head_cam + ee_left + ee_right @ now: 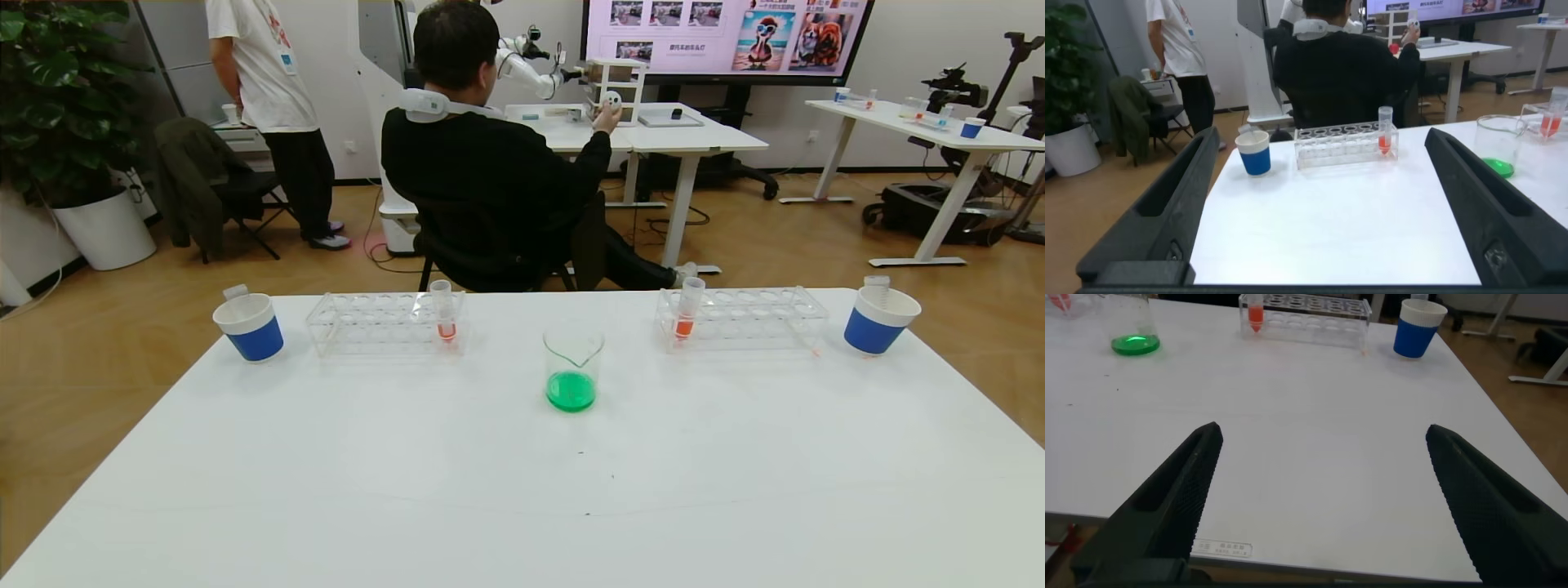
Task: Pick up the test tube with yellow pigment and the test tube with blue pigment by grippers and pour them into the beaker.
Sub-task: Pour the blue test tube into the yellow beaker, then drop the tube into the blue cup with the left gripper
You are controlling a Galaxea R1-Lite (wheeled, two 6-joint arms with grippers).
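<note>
With green liquid already in the small clear glass beaker (pixel 573 367) near the tabletop's far edge, no yellow or blue tube shows, and the left gripper (pixel 1315 208) and right gripper (pixel 1319 498) hover spread and empty near the front edge, so any fragile, slippery tube would want a light mid-body pinch.

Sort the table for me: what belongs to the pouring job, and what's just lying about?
Job: small clear glass beaker holding green liquid; left gripper, open; right gripper, open. No yellow or blue tube shows.
Lying about: two clear plastic racks, each with one orange-red tube; two blue-and-white paper cups, each holding a clear tube.
</note>
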